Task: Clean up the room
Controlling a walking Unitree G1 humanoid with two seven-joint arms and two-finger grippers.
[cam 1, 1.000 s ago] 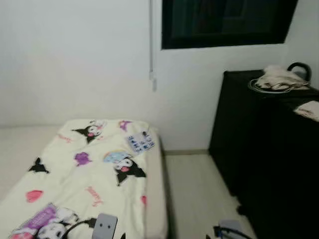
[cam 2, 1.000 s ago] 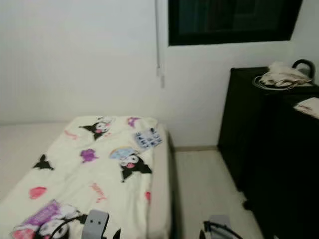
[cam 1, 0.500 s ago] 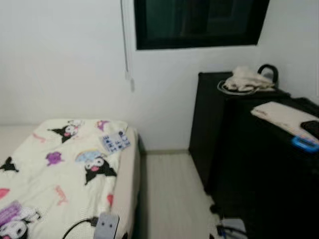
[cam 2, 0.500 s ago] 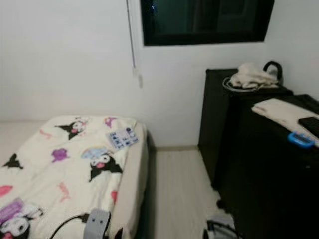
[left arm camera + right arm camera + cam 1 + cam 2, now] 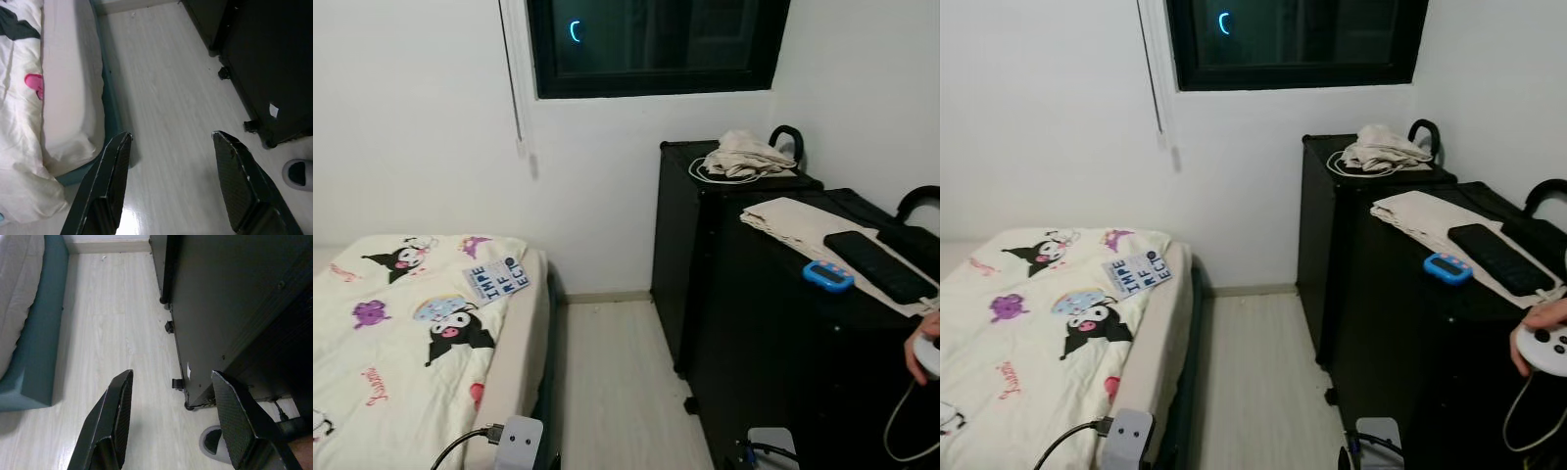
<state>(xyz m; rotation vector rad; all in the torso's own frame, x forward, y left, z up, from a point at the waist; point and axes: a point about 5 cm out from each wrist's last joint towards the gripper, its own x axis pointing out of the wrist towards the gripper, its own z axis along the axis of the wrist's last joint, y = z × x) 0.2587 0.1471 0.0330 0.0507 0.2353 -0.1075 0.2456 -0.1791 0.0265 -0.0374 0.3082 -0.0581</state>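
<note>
A small blue-and-white printed booklet [image 5: 495, 281] lies on the cartoon-print bedspread [image 5: 382, 343] near the wall, well apart from both grippers. The left gripper [image 5: 171, 186] and right gripper [image 5: 168, 418] hang low over the pale wood floor [image 5: 112, 333], fingers spread wide and empty. Beige cloths [image 5: 1386, 149] sit on the black cabinets [image 5: 744, 294]. A person's hand [image 5: 1540, 338] holds a white controller. The right wrist view shows a grey slipper [image 5: 212, 443].

We see a bed [image 5: 411, 333] on our left and two cabinets [image 5: 783, 333] on our right, bare floor [image 5: 607, 382] between them. A booklet [image 5: 495, 280] lies on the bed; cloths [image 5: 744, 155], a phone [image 5: 876, 264] and a timer [image 5: 828, 276] lie on the cabinets, under the window [image 5: 656, 44].
</note>
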